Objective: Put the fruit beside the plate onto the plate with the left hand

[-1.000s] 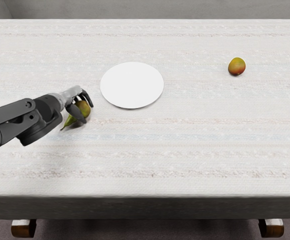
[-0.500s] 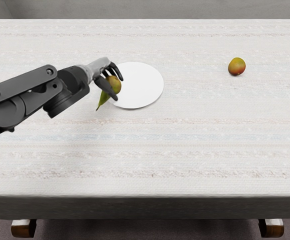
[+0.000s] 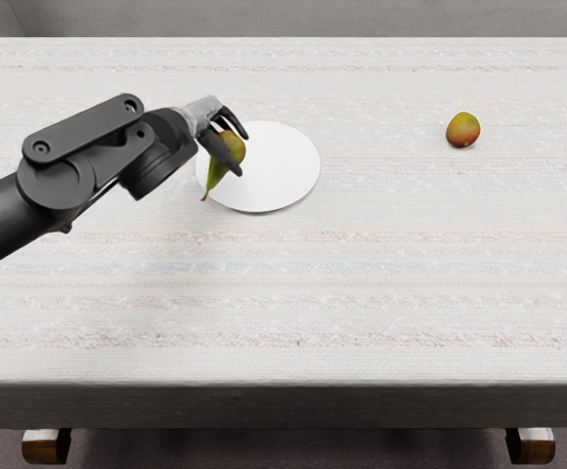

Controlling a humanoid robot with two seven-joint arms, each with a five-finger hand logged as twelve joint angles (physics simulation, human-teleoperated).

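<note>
While the dark grey left arm (image 3: pixel 68 186) reaches in from the picture's left edge, the left robot hand (image 3: pixel 217 122) sits over the left rim of the round white plate (image 3: pixel 279 166), w/ its black fingers (image 3: pixel 233 125) curled tight around a yellow-green pear-shaped fruit (image 3: pixel 228 153). Fruit hangs tilted: broad end under the fingers, narrow end pointing down & left, just past the plate's rim. Can't tell whether it touches the plate. Plate lies flat on the pale striped tabletop (image 3: pixel 362 283), approx. centre-left. 1 more item, a round red-yellow fruit (image 3: pixel 462 129), rests on the tabletop well apart, far right.
</note>
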